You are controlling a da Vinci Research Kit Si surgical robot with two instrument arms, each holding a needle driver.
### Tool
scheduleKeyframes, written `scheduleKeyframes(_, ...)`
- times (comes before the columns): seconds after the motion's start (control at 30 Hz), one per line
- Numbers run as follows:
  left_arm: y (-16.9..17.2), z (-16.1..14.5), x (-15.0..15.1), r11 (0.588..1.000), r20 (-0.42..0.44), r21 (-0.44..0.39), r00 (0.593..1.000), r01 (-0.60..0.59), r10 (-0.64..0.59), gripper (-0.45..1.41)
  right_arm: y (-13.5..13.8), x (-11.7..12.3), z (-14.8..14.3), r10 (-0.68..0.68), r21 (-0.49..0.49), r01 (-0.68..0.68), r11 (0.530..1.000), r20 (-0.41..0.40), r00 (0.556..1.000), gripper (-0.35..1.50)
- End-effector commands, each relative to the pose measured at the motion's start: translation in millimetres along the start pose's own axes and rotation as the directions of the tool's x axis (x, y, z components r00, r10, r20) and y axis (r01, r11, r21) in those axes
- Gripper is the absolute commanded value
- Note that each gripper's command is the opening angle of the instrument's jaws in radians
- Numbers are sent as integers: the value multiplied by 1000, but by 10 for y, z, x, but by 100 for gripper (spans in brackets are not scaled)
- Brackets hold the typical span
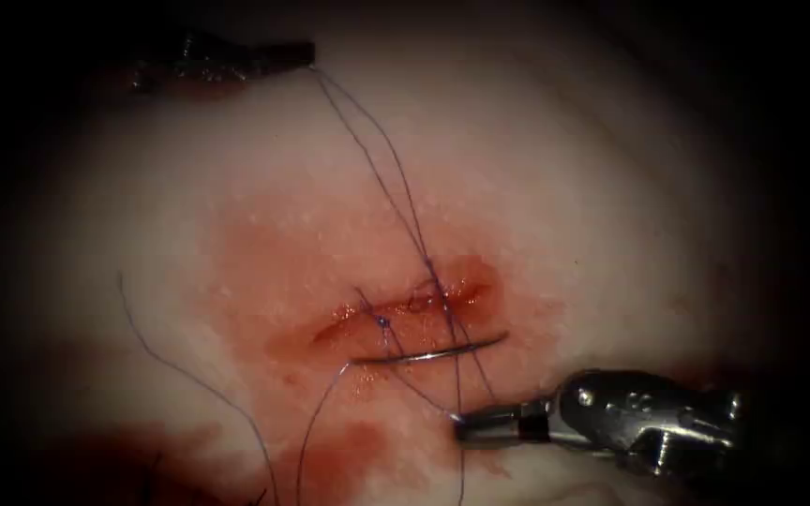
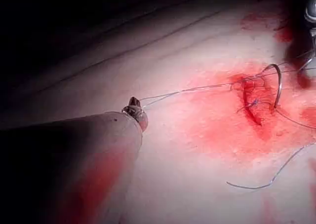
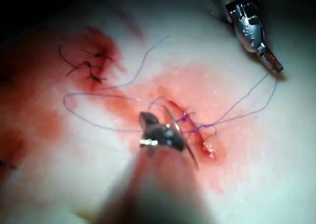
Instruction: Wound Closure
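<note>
Your left claw, far up and left of the cut, is clamped on the thread, which runs down to the wound. Your right claw, low on the right, is closed on thread too. The needle lies free on the tissue, just below the cut.

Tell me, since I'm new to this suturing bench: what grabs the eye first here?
The curved needle lies free on the tissue, just below the cut amid red fluid. Purple thread runs taut from the cut up to the left tool at the upper left, whose shut jaws hold it. The right tool, lower right, has its jaws shut on thread too.
</note>
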Motion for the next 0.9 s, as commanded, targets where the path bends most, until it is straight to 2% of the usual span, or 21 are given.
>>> scheduleKeyframes(0.03, -2, 8, -2, 1000, -1, 1, 1000, -2, 2, -45, -10, 1, 12, -10, 23, 9, 1000, 1, 1000, -35)
scheduleKeyframes(0.2, -3, 11, -7, 1000, 3, 5, 1000, -4, 4, -45, -39, 1, 17, -41, 85, 42, 996, -10, 999, -35)
scheduleKeyframes(0.37, -7, 14, -11, 1000, 8, 8, 1000, -1, 1, -45, -74, 4, 9, -70, 137, 74, 988, -31, 997, -35)
scheduleKeyframes(0.73, -19, 26, -15, 1000, 18, 14, 1000, 5, -5, -45, -91, -7, -4, -85, 150, 90, 985, -36, 996, -35)
scheduleKeyframes(0.9, -26, 31, -18, 1000, 22, 16, 1000, 7, -7, -45, -115, -15, 0, -99, 173, 105, 979, -39, 994, -35)
